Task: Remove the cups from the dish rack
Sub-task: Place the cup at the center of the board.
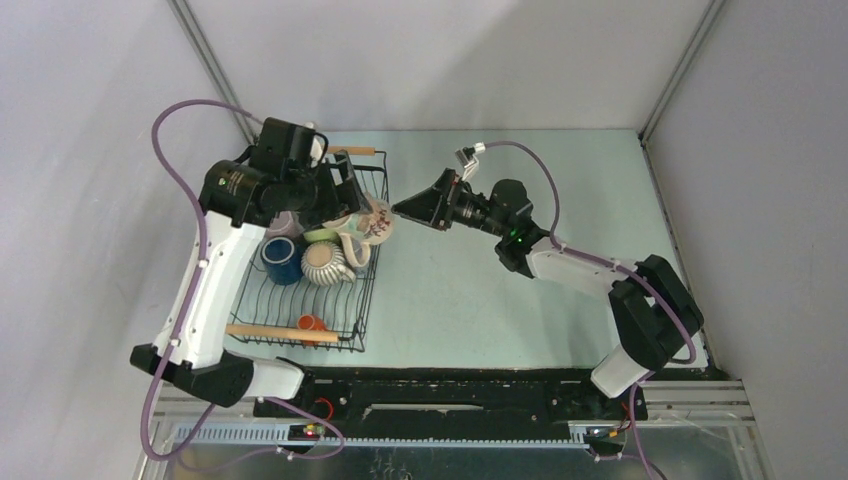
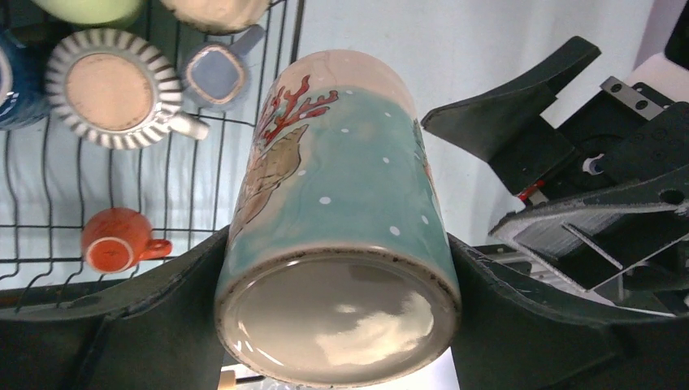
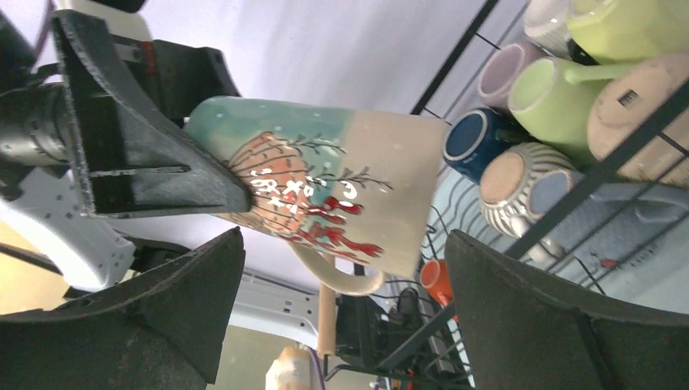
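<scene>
Teal-and-cream ceramic, painted with coral and a shell: from the top camera this mug (image 1: 376, 222) hangs over the right rim of the dish rack (image 1: 255, 298), clamped in the left gripper (image 1: 350, 212), with the right gripper (image 1: 408, 207) just beside it; a ribbed cream cup (image 1: 322, 262), a dark blue cup (image 1: 280, 258) and a small orange cup (image 1: 310, 323) are among those lying in the basket. Left wrist view: both fingers press the mug's sides near its base, which faces the camera. Right wrist view: the right jaws stand wide apart, the mug ahead of the gap and apparently untouched, its handle towards the bottom of that view. My worry: if the left lets go before the right has closed firmly, the glazed mug could slip onto the wires, and a closing finger might catch the handle and twist it loose
</scene>
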### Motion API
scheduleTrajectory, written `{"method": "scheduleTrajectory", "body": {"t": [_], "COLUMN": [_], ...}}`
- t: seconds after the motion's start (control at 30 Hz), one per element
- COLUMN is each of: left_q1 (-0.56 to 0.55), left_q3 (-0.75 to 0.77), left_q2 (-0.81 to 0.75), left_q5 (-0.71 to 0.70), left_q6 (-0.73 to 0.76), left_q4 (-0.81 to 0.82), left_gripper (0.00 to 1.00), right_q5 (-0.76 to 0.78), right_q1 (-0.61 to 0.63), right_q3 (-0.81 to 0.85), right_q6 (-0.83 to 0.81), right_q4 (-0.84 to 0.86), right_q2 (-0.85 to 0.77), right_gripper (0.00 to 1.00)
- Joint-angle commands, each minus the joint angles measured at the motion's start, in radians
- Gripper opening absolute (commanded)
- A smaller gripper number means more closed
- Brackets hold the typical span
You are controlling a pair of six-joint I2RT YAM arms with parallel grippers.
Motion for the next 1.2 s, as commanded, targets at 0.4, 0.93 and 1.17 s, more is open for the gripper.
{"method": "scheduleTrajectory", "body": {"t": [0.4, 0.93, 1.17], "left_q1": [-0.049, -0.050, -0.049], "left_q3": [0.096, 0.012, -0.061], "left_q2": [0.035, 0.015, -0.010], "left_q5": [0.086, 0.268, 0.358], "left_q6": [-0.056, -0.116, -0.166], "left_q4": [0.169, 0.343, 0.460], "left_gripper": [0.00, 0.00, 0.00], "right_q5": [-0.045, -0.070, -0.073], "right_q1": [-0.035, -0.058, -0.061], "right_q3": [-0.081, -0.120, -0.139], "right_q6": [0.343, 0.448, 0.444], "right_q4": [0.569, 0.786, 0.788], "right_q2": [0.140, 0.083, 0.017], "right_gripper": [0.98, 0.84, 0.66]}}
